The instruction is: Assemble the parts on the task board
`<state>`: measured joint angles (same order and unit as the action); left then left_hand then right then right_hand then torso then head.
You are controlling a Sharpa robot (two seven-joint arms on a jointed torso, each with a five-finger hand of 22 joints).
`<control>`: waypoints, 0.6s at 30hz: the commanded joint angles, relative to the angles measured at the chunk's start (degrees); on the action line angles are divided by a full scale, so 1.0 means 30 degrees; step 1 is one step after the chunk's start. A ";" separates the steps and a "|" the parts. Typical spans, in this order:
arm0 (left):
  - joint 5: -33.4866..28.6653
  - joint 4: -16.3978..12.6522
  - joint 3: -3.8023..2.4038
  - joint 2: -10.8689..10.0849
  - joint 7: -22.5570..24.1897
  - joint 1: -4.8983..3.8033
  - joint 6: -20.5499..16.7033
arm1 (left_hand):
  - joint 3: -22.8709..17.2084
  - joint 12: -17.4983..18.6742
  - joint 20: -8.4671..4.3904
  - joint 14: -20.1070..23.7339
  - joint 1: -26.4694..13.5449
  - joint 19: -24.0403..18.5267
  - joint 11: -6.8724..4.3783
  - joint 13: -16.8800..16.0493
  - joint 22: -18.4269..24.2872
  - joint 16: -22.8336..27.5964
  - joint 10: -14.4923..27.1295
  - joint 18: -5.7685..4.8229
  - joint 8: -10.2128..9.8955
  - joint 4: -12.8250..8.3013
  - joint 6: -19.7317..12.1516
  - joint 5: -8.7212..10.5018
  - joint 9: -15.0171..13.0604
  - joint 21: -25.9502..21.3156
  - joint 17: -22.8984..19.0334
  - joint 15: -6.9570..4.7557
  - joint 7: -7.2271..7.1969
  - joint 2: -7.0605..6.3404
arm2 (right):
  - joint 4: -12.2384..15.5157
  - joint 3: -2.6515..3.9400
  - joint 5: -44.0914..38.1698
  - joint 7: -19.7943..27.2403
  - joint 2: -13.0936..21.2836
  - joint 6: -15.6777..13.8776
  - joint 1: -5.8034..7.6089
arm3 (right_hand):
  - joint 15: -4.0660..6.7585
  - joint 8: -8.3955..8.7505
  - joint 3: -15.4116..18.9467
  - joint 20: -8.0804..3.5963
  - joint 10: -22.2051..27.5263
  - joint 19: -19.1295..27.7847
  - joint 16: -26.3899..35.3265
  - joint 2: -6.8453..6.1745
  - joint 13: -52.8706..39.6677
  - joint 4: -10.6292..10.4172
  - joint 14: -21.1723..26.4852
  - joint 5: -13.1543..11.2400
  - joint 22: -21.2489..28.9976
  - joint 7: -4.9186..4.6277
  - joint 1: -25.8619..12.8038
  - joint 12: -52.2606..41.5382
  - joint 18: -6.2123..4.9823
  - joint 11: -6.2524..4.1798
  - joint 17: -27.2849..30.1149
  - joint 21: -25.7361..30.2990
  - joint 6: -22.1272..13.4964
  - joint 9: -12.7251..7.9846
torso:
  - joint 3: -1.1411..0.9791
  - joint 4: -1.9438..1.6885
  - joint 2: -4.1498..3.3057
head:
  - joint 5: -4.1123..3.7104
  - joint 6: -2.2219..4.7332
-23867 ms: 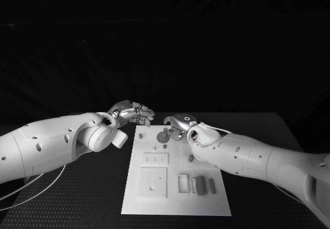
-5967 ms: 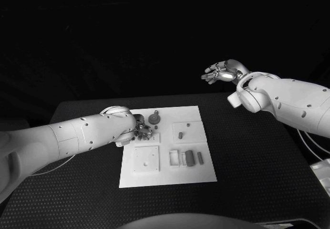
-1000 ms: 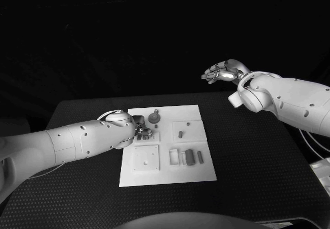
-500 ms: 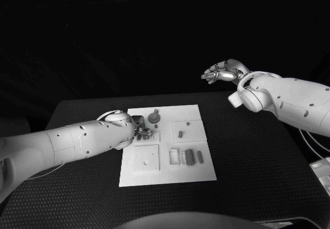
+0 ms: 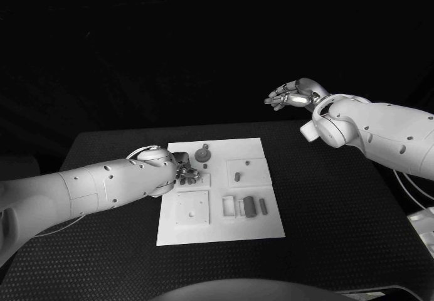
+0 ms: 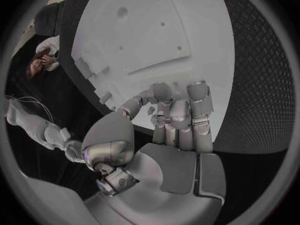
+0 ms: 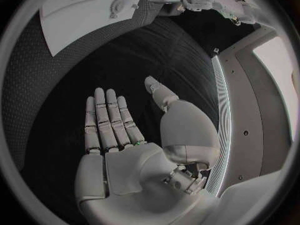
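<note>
Head view: white task board [image 5: 237, 216] lies mid-bench [image 5: 344, 207], small grey parts on it. Left robot hand [image 5: 185, 174] is down at the board's left edge, just beside a round grey part [image 5: 204, 154]. Left wrist view: its fingertips [image 6: 161, 119] curl onto the board, thumb and a finger meeting around a small piece [image 6: 152, 110]; whether the piece is truly pinched, cannot tell. Right robot hand [image 5: 290, 95] is raised well off the bench, beyond its far edge, released, fingers apart, holding nothing. Two grey bars [image 5: 246, 206] lie near the board's right side.
</note>
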<state>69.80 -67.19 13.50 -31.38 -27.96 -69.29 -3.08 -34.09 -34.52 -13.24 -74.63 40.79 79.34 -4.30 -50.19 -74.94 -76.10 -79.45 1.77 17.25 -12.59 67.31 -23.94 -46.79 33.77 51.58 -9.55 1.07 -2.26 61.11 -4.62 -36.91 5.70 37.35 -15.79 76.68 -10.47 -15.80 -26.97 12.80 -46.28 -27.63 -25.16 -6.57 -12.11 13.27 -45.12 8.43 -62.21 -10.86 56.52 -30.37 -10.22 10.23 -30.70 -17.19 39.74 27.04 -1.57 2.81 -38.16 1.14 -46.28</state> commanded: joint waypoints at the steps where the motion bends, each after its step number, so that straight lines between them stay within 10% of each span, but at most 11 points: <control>1: -0.0006 0.0012 0.0063 -0.0077 -0.0102 0.0090 0.0187 | 0.0093 -0.0081 -0.0570 -0.0214 -0.0061 0.0328 -0.0128 0.0036 -0.0323 -0.0127 0.0205 0.0114 0.0039 0.0162 0.0013 0.0114 0.0030 -0.0127 -0.0042 -0.0410 0.0125 -0.0331 | 0.0011 0.0010 0.0005 0.0192 0.0011 0.0274 -0.0007 | 0.0030 -0.0077 0.0111 0.0027 0.0089 0.0168 0.0078 0.0032 0.0024 0.0014 0.0140 0.0007 -0.0021 -0.0991 0.0149 0.0024 0.0276 0.0090 -0.0030 0.0082 -0.0149 -0.0020 | 0.0001 0.0000 0.0002 | -0.0008 -0.0004; 18: -0.0443 0.0000 0.0063 -0.0145 0.0090 0.0112 0.0002 | 0.0181 -0.0171 -0.0610 -0.0161 -0.0577 0.0315 -0.0147 0.0177 -0.0336 -0.0193 0.0258 0.0154 0.0008 0.0815 0.0007 0.1380 0.0045 -0.0213 -0.0168 -0.0432 0.0107 -0.0623 | 0.0030 0.0010 0.0003 0.0175 -0.0002 0.0342 -0.0012 | 0.0006 -0.0084 0.0132 0.0034 0.0103 0.0216 0.0145 0.0018 0.0095 0.0028 0.0184 0.0006 -0.0072 -0.1000 0.0206 0.0010 0.0300 0.0098 -0.0085 0.0143 -0.0166 -0.0053 | 0.0003 0.0000 -0.0006 | -0.0012 -0.0021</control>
<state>69.25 -67.11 13.59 -31.83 -28.01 -69.11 -3.19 -33.45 -34.78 -13.65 -75.23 39.42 79.75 -4.59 -49.73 -74.92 -76.31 -78.40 2.14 17.26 -10.35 67.28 -20.13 -46.71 33.51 51.14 -10.54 1.06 -4.15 61.13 -4.62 -36.90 5.68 37.35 -15.60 76.66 -10.46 -15.80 -26.97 13.00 -46.07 -27.42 -24.95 -6.56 -11.92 13.27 -45.13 8.43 -62.35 -10.66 56.51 -30.37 -10.22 10.44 -30.87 -16.97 39.54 26.98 -1.54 2.80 -38.16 1.09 -46.35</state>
